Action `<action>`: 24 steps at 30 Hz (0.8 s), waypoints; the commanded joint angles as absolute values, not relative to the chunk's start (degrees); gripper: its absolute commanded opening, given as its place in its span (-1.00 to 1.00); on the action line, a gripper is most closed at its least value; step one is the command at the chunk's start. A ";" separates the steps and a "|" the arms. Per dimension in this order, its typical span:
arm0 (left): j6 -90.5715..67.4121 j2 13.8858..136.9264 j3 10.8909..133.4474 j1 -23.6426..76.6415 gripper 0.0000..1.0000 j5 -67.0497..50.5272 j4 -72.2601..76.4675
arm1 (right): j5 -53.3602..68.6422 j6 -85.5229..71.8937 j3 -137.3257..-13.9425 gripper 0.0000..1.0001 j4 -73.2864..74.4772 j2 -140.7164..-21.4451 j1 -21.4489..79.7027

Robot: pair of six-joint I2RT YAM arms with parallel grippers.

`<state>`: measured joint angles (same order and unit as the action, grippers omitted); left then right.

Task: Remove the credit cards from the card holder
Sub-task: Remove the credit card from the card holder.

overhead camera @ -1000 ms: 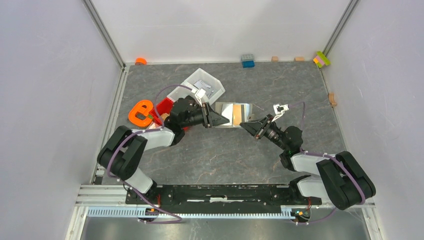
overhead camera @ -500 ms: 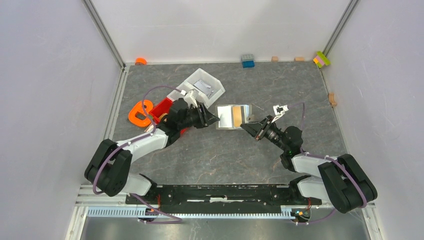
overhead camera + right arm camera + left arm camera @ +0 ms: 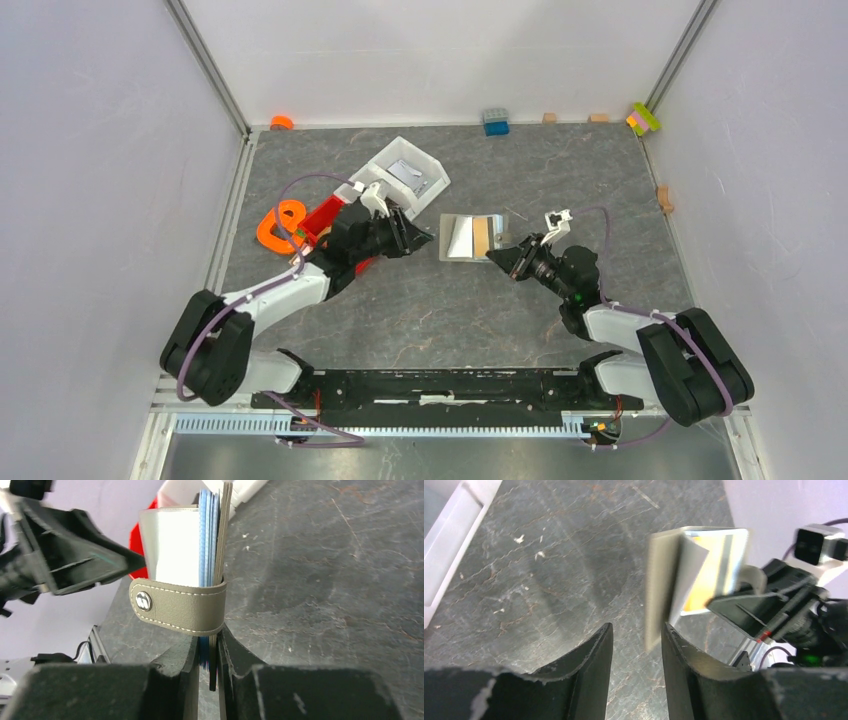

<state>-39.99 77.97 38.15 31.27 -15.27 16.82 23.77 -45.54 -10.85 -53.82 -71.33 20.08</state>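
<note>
At the far left of the dark stone-patterned tabletop point(image 3: 420, 310) lies an orange plastic ring-shaped piece point(image 3: 279, 226). Just right of it is a red plastic bin point(image 3: 326, 213), largely covered by the left arm, so its contents cannot be told. Farther back stands a white plastic bin point(image 3: 404, 169) holding one flat grey rectangular piece point(image 3: 408, 173). The left end effector point(image 3: 636, 630) sits near the middle of the tabletop with its fingers spread and nothing between them, pointing right at the small taupe bifold card holder point(image 3: 473, 236), close to it but apart. The card holder is held up in the air with its flaps partly spread, its snap strap point(image 3: 177, 606) looped round the near edge. The thin pale blue credit cards point(image 3: 208, 530) are tucked between the flaps. The right end effector point(image 3: 205, 645) pinches the card holder's near edge from the right, fingers pressed together on it. The card holder does not touch the tabletop.
</note>
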 commanded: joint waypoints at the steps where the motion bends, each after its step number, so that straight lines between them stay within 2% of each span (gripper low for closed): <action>1: -36.89 72.29 35.55 32.90 -0.11 -19.08 26.65 | 21.05 -42.71 -14.09 -0.88 -49.85 -71.54 19.78; 5: -31.91 71.16 36.67 38.12 -0.28 -21.17 28.10 | 21.12 -42.46 -14.40 -0.88 -49.43 -71.93 19.76; 10: -31.67 77.07 40.90 40.34 -0.38 -26.13 27.34 | 25.16 -43.99 -14.34 -0.86 -54.84 -73.12 19.94; 15: -33.13 81.51 43.64 40.34 -0.38 -29.63 26.70 | 26.33 -44.73 -13.92 -0.85 -57.52 -73.18 20.38; 24: -32.89 84.96 46.73 39.55 -0.39 -25.43 20.17 | 28.16 -45.65 -13.18 -0.83 -62.16 -73.17 20.95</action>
